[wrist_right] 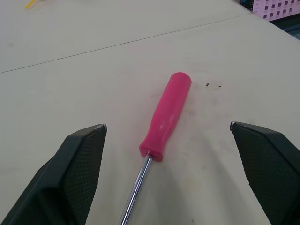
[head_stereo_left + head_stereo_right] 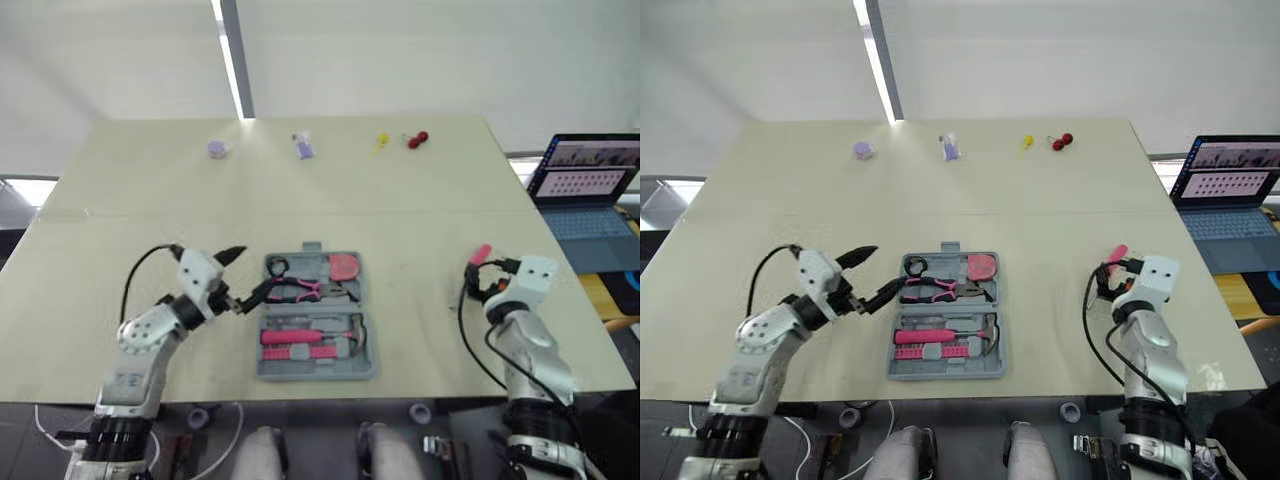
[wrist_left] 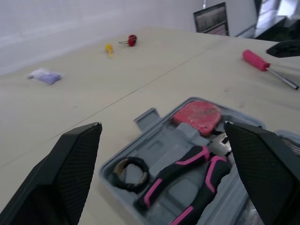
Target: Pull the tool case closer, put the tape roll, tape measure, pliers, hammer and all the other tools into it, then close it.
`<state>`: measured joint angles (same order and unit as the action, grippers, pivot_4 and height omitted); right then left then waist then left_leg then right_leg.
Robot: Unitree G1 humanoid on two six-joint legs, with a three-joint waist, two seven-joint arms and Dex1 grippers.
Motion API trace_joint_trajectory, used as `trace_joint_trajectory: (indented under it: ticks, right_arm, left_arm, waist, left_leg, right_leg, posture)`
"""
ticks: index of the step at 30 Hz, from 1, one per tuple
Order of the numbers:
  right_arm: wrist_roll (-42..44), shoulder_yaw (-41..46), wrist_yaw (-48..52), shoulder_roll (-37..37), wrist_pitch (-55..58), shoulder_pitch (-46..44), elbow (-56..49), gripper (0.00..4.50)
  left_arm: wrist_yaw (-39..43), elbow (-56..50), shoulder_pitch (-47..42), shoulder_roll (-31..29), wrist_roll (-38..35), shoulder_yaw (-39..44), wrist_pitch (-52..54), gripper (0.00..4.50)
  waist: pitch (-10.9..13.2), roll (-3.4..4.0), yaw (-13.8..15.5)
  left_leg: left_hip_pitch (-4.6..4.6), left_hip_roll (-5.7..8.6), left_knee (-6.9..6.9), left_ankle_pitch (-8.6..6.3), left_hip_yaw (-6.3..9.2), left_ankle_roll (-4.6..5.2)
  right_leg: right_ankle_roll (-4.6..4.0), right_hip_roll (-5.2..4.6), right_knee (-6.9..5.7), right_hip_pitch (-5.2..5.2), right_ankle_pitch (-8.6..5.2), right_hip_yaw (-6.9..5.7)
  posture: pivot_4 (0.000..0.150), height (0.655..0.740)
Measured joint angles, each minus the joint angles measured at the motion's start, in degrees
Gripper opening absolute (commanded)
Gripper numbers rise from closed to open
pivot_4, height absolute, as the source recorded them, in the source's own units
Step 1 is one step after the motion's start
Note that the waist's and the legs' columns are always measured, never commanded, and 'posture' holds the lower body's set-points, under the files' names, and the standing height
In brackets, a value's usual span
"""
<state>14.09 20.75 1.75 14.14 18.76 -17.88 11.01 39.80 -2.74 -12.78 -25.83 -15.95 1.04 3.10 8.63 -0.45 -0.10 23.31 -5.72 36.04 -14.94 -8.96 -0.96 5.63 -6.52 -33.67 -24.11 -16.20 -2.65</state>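
The grey tool case (image 2: 268, 368) lies open at the front middle of the table. Its upper half holds a black tape roll (image 2: 277, 267), a pink tape measure (image 2: 344, 266) and pink-handled pliers (image 2: 297, 291); pink tools, among them a hammer (image 2: 300, 338), fill the lower half. My left gripper (image 2: 243, 274) is open at the case's left edge, beside the tape roll (image 3: 126, 171), holding nothing. A pink-handled screwdriver (image 1: 168, 117) lies flat on the table at the right. My right gripper (image 1: 167, 125) is open, its fingers on either side of the screwdriver (image 2: 481, 255) without touching it.
Along the far edge sit a small purple roll (image 2: 218, 149), a purple-and-white item (image 2: 304, 146), a yellow piece (image 2: 381, 142) and a red piece (image 2: 418, 139). An open laptop (image 2: 590, 200) stands on another surface beyond the table's right edge.
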Motion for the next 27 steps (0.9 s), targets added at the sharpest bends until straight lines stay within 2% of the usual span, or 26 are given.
trace_joint_trajectory:
  ticks: [8, 15, 25, 27]
  right_arm:
    - [-4.0, -2.3, -7.0, -2.7, -1.9, -8.6, 11.6, 4.45]
    - [-5.1, -2.1, -11.7, -2.9, -6.1, -13.8, 22.9, 4.45]
    - [-4.5, -1.4, -14.6, -3.0, -9.3, -16.1, 28.9, 4.45]
    - [-4.5, -1.4, -14.8, -3.0, -10.0, -16.2, 29.6, 3.91]
  left_arm:
    - [6.6, 3.8, -11.6, 5.9, 2.7, -11.3, -0.8, 4.50]
    - [5.8, 3.8, -12.5, 10.3, 3.8, -14.1, -0.2, 4.50]
    - [4.5, 3.5, -12.4, 11.2, 4.3, -13.9, 0.6, 4.50]
    - [4.4, 3.3, -12.4, 11.2, 4.4, -13.9, 0.7, 4.50]
  waist:
    - [0.0, 0.00, 0.0]
    - [0.0, 0.00, -0.1]
    - [0.0, 0.00, -0.1]
    - [0.0, 0.00, -0.1]
  left_leg:
    - [0.01, 0.12, 0.03, 0.32, 0.03, 0.40]
    - [0.00, 0.13, 0.05, 0.40, 0.13, 0.46]
    - [-0.02, 0.16, 0.15, 0.40, 0.35, 0.47]
    - [-0.03, 0.16, 0.15, 0.40, 0.38, 0.47]
  right_leg:
    - [0.14, -0.02, -0.07, 0.08, 0.08, -0.01]
    - [0.14, -0.01, -0.15, 0.10, 0.08, -0.04]
    - [0.16, -0.04, -0.13, 0.30, 0.10, -0.20]
    - [0.16, -0.05, -0.13, 0.34, 0.10, -0.24]
  posture:
    - [0.150, 0.7400]
    - [0.150, 0.7400]
    - [0.150, 0.7400]
    - [0.150, 0.7400]
